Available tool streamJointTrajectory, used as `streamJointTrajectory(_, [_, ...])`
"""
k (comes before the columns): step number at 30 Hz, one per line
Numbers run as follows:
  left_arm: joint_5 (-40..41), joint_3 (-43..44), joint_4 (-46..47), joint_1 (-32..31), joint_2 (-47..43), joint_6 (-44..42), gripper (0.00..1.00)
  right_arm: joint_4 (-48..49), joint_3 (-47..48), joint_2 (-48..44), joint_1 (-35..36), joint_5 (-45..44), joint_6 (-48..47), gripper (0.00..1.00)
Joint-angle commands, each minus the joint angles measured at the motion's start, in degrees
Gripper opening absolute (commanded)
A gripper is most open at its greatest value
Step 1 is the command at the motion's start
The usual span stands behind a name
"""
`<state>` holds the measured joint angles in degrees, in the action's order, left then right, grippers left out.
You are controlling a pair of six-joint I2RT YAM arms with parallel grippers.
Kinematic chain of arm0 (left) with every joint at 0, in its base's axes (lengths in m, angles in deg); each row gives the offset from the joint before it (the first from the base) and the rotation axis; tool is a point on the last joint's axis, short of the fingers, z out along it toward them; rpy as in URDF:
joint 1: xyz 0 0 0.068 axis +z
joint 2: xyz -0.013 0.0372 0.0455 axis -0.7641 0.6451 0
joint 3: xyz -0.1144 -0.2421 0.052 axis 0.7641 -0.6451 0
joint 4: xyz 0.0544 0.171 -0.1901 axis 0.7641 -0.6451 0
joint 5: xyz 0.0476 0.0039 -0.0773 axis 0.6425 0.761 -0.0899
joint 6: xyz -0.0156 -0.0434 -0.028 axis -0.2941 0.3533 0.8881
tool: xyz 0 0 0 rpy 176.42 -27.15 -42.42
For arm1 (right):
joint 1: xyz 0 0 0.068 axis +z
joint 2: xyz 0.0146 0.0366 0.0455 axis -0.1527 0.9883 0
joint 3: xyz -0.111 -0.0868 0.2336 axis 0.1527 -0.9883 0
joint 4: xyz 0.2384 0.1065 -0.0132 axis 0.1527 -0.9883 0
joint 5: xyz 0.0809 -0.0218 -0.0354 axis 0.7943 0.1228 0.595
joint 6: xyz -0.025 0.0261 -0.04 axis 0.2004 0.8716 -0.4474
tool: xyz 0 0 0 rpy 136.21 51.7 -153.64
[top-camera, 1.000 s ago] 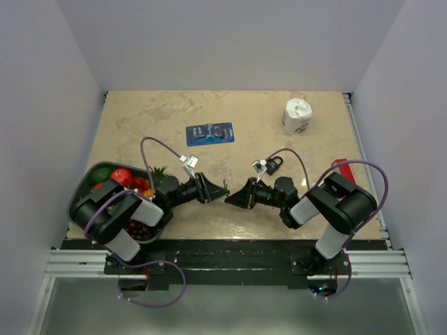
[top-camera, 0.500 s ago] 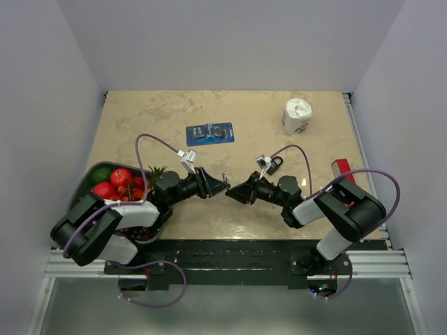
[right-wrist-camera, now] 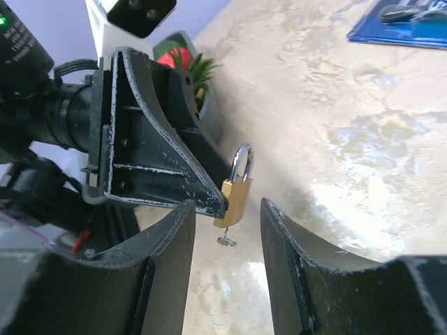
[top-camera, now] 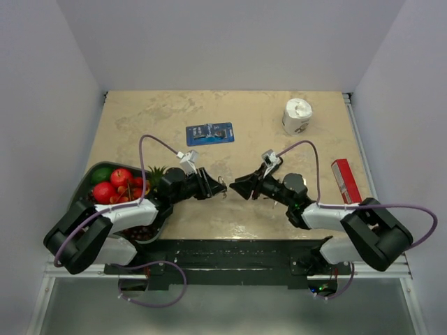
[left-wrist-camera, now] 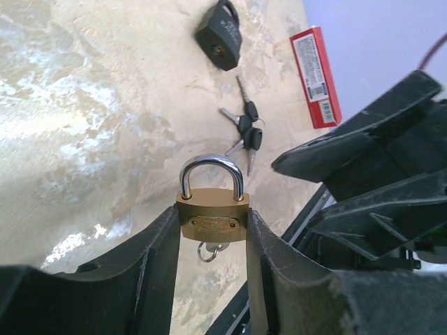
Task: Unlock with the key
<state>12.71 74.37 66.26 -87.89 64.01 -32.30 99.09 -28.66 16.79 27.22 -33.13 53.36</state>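
The key (left-wrist-camera: 246,134) and black padlock (left-wrist-camera: 220,36), hidden from above by right arm (top-camera: 311,204)

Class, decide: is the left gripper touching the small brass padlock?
Touching. The left wrist view shows the left gripper with its fingers pressed against both sides of the brass padlock, with no gap.

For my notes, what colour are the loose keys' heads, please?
Black; the keys show best in the left wrist view.

Slim gap between left tool (top-camera: 215,185) and right tool (top-camera: 239,187), nose to nose; fruit bowl (top-camera: 84,183) crowds left; counter (top-camera: 230,157) open toward blue card (top-camera: 209,133).
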Motion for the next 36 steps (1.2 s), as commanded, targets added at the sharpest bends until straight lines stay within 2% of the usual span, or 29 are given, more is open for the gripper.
streamJointTrajectory(1, [1.98,2.79,-0.47,-0.35,-1.98,-0.98,0.00,-12.68,2.87,-3.89,1.17,-3.97,-9.18,0.45])
streamJointTrajectory(4, [2.59,3.14,-1.17,-0.34,-2.33,-0.98,0.00,-16.21,3.83,-4.07,3.18,-5.29,-11.12,0.44])
streamJointTrajectory(11, [3.39,3.32,-2.23,-0.35,-2.86,-1.07,0.00,-13.33,3.04,-0.66,7.23,-7.58,-9.81,0.40])
streamJointTrajectory(21, [2.33,3.50,-2.49,-0.43,-3.13,-1.60,0.00,-0.68,3.75,6.20,7.23,-5.30,-3.48,0.32])
streamJointTrajectory(36, [1.89,3.93,-2.58,-0.34,-2.86,-1.95,0.00,1.26,4.45,8.49,7.32,-4.68,-3.13,0.24])
